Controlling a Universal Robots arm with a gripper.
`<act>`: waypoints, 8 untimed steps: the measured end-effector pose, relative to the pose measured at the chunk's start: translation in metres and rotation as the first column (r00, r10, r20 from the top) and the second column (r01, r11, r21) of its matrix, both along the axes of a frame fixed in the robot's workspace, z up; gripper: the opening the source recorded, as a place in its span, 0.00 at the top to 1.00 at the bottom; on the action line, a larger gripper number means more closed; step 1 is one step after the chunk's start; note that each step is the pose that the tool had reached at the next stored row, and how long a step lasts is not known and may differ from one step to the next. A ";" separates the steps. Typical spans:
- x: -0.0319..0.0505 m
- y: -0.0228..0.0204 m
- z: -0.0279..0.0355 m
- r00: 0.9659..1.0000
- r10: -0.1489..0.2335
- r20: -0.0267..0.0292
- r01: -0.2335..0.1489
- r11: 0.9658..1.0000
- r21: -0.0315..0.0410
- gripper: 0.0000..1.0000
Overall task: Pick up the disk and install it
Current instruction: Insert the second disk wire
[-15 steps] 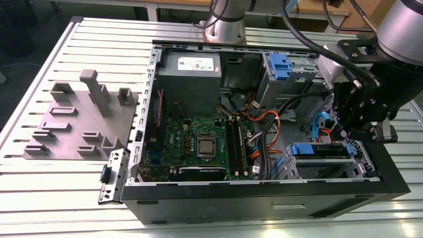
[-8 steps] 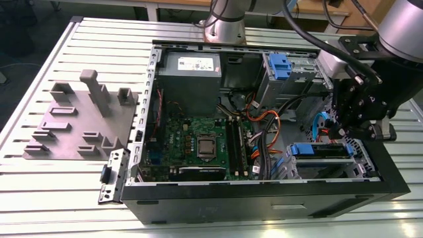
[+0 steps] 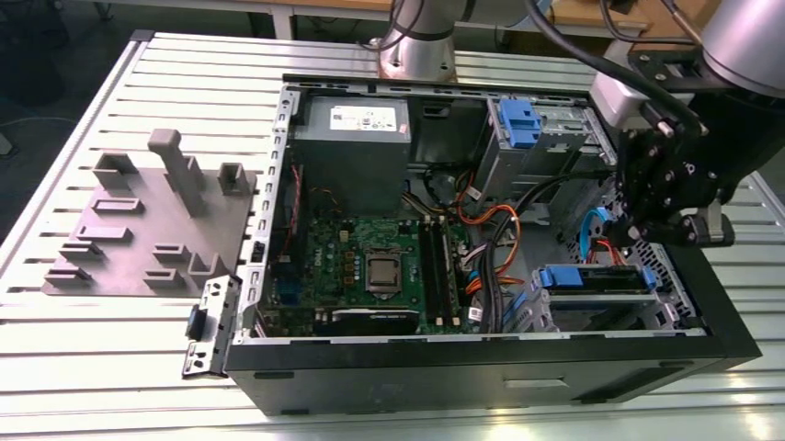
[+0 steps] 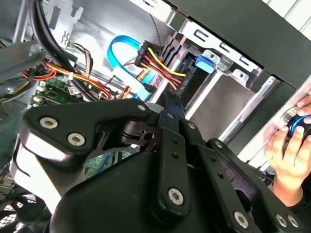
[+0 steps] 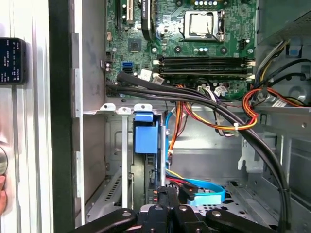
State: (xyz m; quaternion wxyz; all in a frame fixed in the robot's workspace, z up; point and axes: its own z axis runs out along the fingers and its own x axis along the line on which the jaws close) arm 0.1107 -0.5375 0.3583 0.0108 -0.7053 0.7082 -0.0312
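Computer case [image 3: 491,372]: black tower lying on its side on the slatted tabletop [image 3: 110,340], side panel off, interior exposed.
Disk [image 3: 597,280]: seated in the drive bay at the case's near corner toward the exterior view's right; blue bracket on top, silver body below. In the first wrist view its blue bracket tab [image 5: 146,137] sits between silver bay rails.
Gripper [image 3: 663,225]: black linkage fingers, hanging inside the case just beside and above the disk bay; it is not holding the disk. Its fingers are closed.
Cables: blue data cable [image 4: 121,51] and red-yellow-black power leads [image 4: 160,60] run to the bay, near the gripper.
Motherboard [image 3: 368,266]: green, mid-case, with the processor socket [image 5: 201,24] and memory slots.
Power supply [image 3: 353,152]: grey box with white label, far corner of the case.
Upper drive cage [image 3: 540,138]: carries 1 blue latch [image 3: 520,124].
Fixture plate [image 3: 147,225]: grey, on the tabletop at the exterior view's left.
Hand [image 4: 286,160]: a person's, outside the case in the second wrist view.
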 end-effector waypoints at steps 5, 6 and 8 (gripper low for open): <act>-0.0002 0.0055 0.0048 1.000 0.000 -0.001 0.000 1.000 0.000 0.89; -0.0003 0.0067 0.0062 1.000 0.000 -0.001 0.000 1.000 0.000 0.89; -0.0003 0.0093 0.0082 1.000 0.000 -0.001 0.000 1.000 0.001 0.89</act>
